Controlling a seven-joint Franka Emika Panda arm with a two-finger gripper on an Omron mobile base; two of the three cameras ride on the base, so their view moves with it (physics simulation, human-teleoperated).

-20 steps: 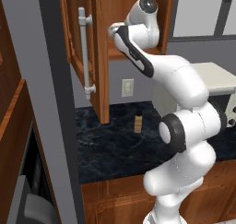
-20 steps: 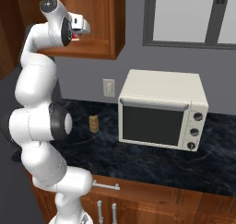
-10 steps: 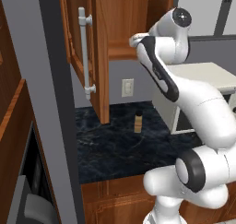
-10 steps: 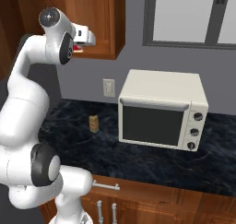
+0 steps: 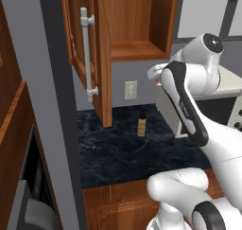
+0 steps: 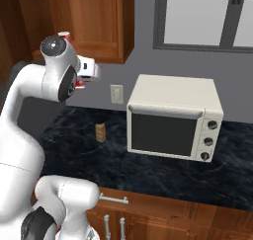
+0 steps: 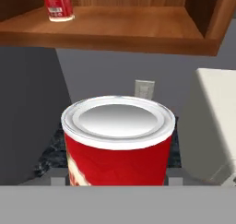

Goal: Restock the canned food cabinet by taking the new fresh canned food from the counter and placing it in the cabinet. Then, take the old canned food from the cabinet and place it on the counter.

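Nearest, I hold a red can (image 7: 118,142) upright between the jaws, lid up, so it travels level. Beyond and below lies the worktop (image 5: 120,151), where a small tan bottle (image 5: 141,127) stands near its back edge. Farthest, a second red can (image 7: 57,4) stands at the cabinet (image 7: 115,32) shelf's left end

We see our arm (image 5: 189,106): glossy white rounded links w/ dark grey joint bands, round grey cap on one joint.
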